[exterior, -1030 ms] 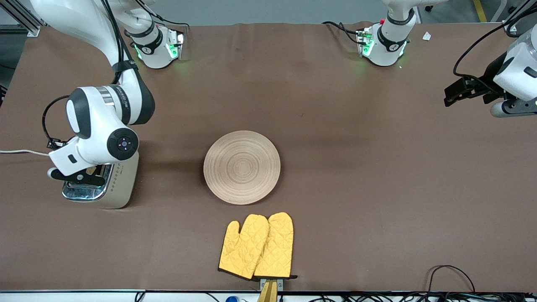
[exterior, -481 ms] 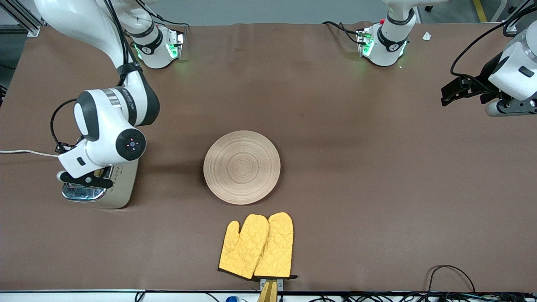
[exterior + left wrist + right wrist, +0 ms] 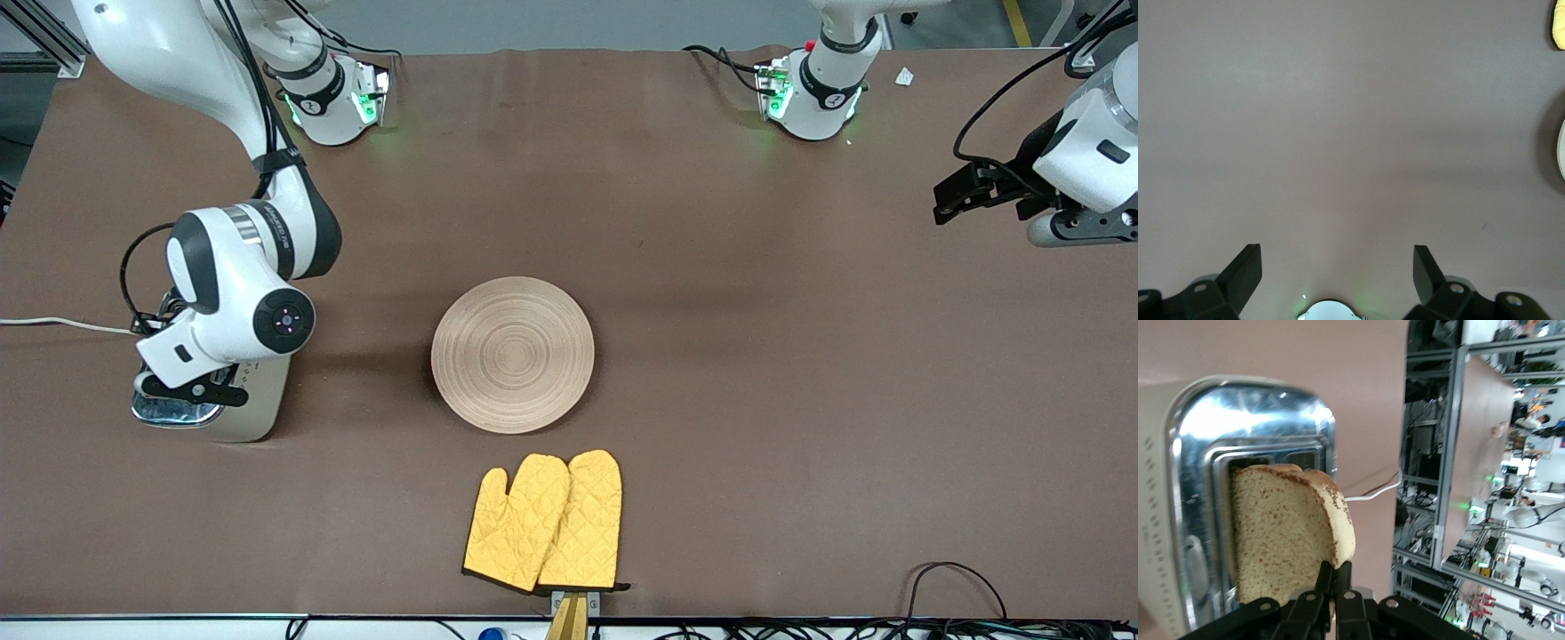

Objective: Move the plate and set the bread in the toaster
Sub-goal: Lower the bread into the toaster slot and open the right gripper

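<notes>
In the right wrist view, the brown speckled bread (image 3: 1281, 527) is pinched by its crust edge in my shut right gripper (image 3: 1335, 568). Its free end reaches into a slot in the chrome top of the cream toaster (image 3: 1251, 413). In the front view the right hand (image 3: 191, 389) hangs over the toaster (image 3: 262, 404) at the right arm's end of the table and hides the slice. The round light-wood plate (image 3: 512, 354) lies bare mid-table. My left gripper (image 3: 1338, 257) is open and holds nothing, raised over the left arm's end of the table (image 3: 969, 191).
A pair of yellow oven mitts (image 3: 544, 523) lies nearer the front camera than the plate. The toaster's white cord (image 3: 53, 323) runs off the table's edge. Cables (image 3: 956, 578) lie along the front edge. The plate's rim (image 3: 1562, 150) and a mitt (image 3: 1558, 30) show in the left wrist view.
The right hand has shifted along the toaster top toward the front camera, carrying the bread with it. The left hand has barely moved.
</notes>
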`<state>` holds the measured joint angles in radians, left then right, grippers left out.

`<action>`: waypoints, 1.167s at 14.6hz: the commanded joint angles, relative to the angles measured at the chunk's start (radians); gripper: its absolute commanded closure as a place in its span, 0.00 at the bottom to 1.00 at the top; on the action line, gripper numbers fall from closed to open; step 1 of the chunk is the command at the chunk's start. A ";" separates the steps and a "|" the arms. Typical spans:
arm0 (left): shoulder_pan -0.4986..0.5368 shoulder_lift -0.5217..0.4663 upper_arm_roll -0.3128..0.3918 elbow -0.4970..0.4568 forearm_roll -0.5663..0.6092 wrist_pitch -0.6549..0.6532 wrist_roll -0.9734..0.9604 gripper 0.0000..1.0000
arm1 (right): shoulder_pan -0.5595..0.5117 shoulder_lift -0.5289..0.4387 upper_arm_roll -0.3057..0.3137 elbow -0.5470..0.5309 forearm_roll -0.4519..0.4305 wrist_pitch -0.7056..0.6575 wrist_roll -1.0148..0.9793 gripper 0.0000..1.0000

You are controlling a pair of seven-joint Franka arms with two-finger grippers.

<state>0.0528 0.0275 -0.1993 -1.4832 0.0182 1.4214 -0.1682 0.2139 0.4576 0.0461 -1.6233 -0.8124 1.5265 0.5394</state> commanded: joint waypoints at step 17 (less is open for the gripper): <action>-0.005 0.008 -0.002 0.017 0.000 -0.004 0.009 0.00 | -0.126 -0.232 0.008 0.261 0.654 -0.039 -0.103 0.00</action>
<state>0.0500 0.0295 -0.2006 -1.4832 0.0182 1.4212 -0.1679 0.1332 0.2888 0.0456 -1.3434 -0.2093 1.4837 0.5047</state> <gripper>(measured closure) 0.000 0.000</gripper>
